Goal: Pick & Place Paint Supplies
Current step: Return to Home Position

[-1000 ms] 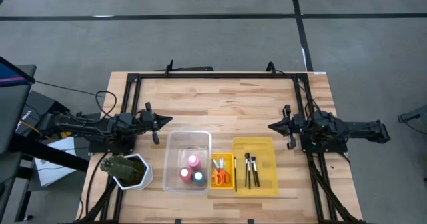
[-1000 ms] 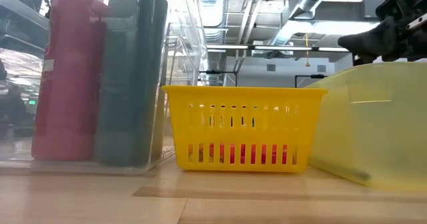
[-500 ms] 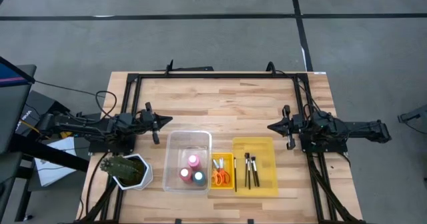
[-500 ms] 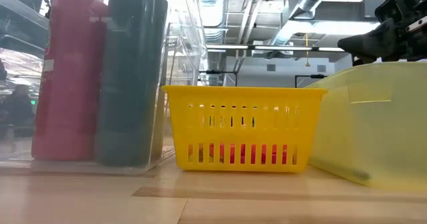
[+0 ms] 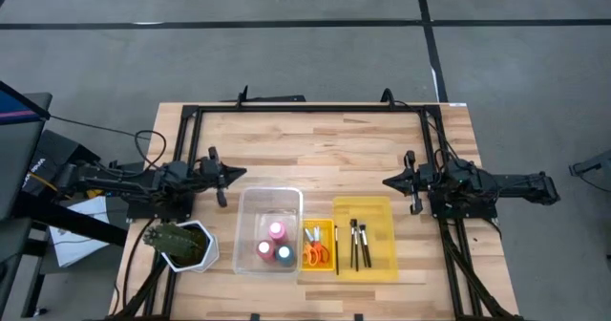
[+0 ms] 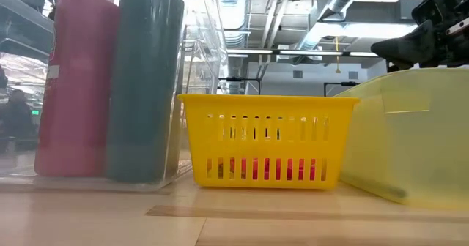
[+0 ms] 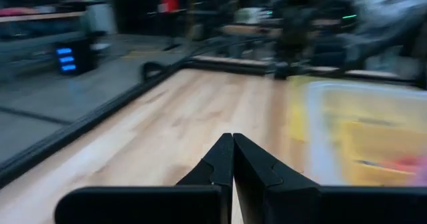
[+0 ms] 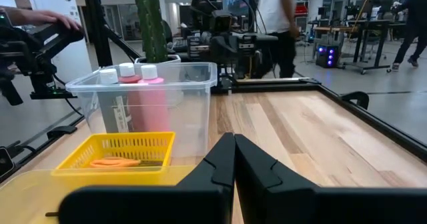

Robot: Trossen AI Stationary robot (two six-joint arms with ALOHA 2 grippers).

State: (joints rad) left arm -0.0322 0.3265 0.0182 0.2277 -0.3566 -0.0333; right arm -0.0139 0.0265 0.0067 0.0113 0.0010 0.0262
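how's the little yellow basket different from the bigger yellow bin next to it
The small yellow basket has slotted, opaque walls; the larger yellow bin has smooth, see-through walls. From above, the basket is narrower and shorter, the bin wider and longer. The basket holds orange-handled scissors; the bin holds dark-handled paintbrushes. Both are yellow, open-topped and stand upright, side by side.

orange scissors, yellow basket

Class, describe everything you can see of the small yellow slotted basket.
The small yellow basket looks plastic and is rectangular, with rows of vertical slots in its walls. It stands upright on the wooden table, between the clear bin and the larger yellow bin. Inside lie orange-handled scissors.
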